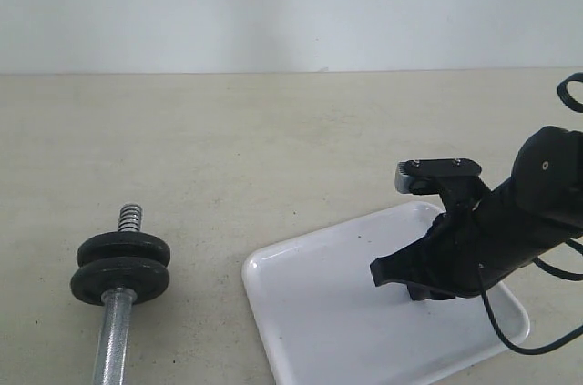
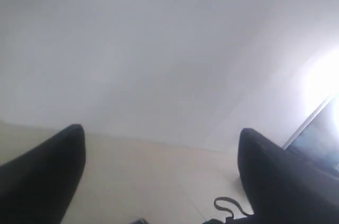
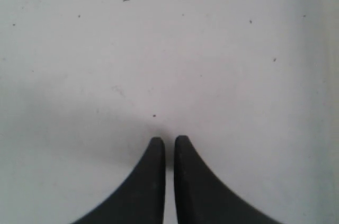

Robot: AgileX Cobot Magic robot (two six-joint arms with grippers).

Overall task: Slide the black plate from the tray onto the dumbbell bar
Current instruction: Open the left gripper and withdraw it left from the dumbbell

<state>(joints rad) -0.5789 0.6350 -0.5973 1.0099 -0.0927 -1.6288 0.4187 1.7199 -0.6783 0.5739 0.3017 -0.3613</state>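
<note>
The white tray [image 1: 310, 312] lies at the lower right of the exterior view, and no disc shows on its visible floor. My right gripper [image 1: 381, 272] hangs low over it, shut, with nothing between its fingertips [image 3: 169, 140]; the right wrist view shows only bare tray [image 3: 159, 49]. At the lower left lies the dumbbell bar [image 1: 113, 341], its threaded end [image 1: 131, 217] pointing away. Two black discs [image 1: 122, 265] sit side by side on it; I cannot tell whether either is the black plate. My left gripper [image 2: 161, 128] is open, empty, and absent from the exterior view.
The beige table [image 1: 273, 148] runs back to a pale wall. The right arm [image 1: 537, 194] and its cables cover the tray's right side. A cable loop [image 2: 228, 205] shows in the left wrist view.
</note>
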